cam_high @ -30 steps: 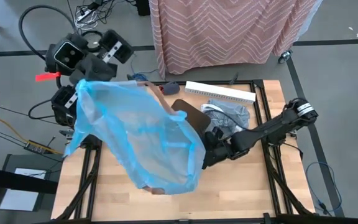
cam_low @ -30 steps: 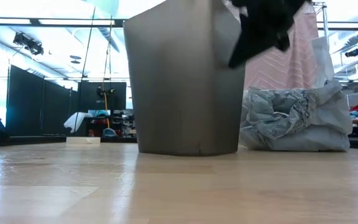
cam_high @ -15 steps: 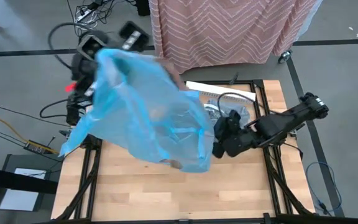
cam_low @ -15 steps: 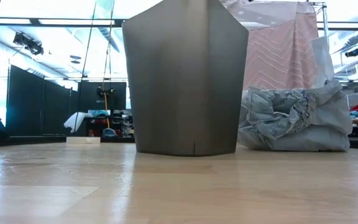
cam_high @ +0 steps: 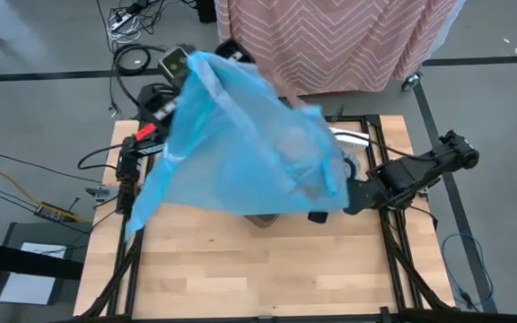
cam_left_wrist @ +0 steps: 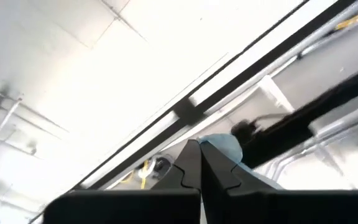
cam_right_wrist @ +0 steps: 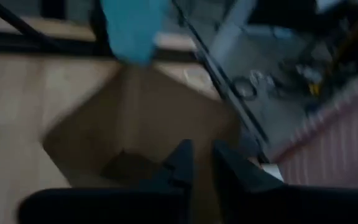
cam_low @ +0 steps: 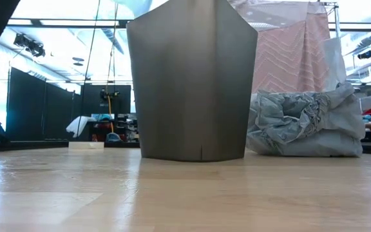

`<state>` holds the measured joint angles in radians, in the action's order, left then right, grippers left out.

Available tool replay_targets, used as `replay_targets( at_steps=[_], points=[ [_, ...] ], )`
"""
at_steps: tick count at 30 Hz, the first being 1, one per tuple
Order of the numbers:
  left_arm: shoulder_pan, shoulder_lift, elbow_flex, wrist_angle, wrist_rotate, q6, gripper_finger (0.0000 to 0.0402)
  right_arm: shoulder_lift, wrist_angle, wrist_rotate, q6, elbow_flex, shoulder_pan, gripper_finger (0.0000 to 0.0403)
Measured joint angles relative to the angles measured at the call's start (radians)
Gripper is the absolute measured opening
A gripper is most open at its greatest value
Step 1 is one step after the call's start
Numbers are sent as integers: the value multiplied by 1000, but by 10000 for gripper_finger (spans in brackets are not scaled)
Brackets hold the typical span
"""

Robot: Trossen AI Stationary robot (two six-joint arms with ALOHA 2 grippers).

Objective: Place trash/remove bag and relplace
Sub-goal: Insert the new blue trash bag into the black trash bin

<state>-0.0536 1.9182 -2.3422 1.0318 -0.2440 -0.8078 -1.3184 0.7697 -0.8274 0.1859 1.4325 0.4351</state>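
A bright blue plastic bag hangs spread over the middle of the table and hides most of the grey bin in the high view. My left gripper is raised over the far left, points upward, and is shut on the blue bag. My right gripper hovers over the bin's open mouth, fingers slightly apart with nothing between them; a flap of the blue bag hangs beyond it. The grey bag lies crumpled on the table, to the bin's right in the low view. The trash is out of view. My left gripper pinches a small bit of the blue bag's plastic between its two shut fingertips, which point upward. In the high view the bag's top sits at the gripper and the rest hangs below it, billowed out and clear of the table.
A white slatted strip lies at the far right of the table. A pink chevron cloth hangs beyond the far edge. Cables and equipment lie on the floor at far left. Bare wood shows along the near half.
My left gripper has swung toward the far edge and the table's middle, tipping upward, and has carried the blue bag with it; the bag now hangs over the bin and the middle of the table instead of the left-middle. My right gripper has risen out of the low view.
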Motion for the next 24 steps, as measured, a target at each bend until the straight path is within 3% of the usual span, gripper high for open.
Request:
replay_targets(
  at_steps=[6,11,18,22,24],
  points=[
    [11,-29,-15,27,-34,-38,1,-4,-222,26,-261,0,-41,165],
    [33,-64,-14,29,-96,-42,1,-4,-414,170,-379,0,-123,232],
    [79,-95,-15,40,-175,-40,1,-42,-639,401,-433,-26,-271,245],
    [89,-117,-14,45,-229,-42,2,-87,-765,563,-441,-27,-304,243],
    [90,-126,-14,46,-250,-42,2,-98,-807,591,-466,-29,-307,243]
  ],
)
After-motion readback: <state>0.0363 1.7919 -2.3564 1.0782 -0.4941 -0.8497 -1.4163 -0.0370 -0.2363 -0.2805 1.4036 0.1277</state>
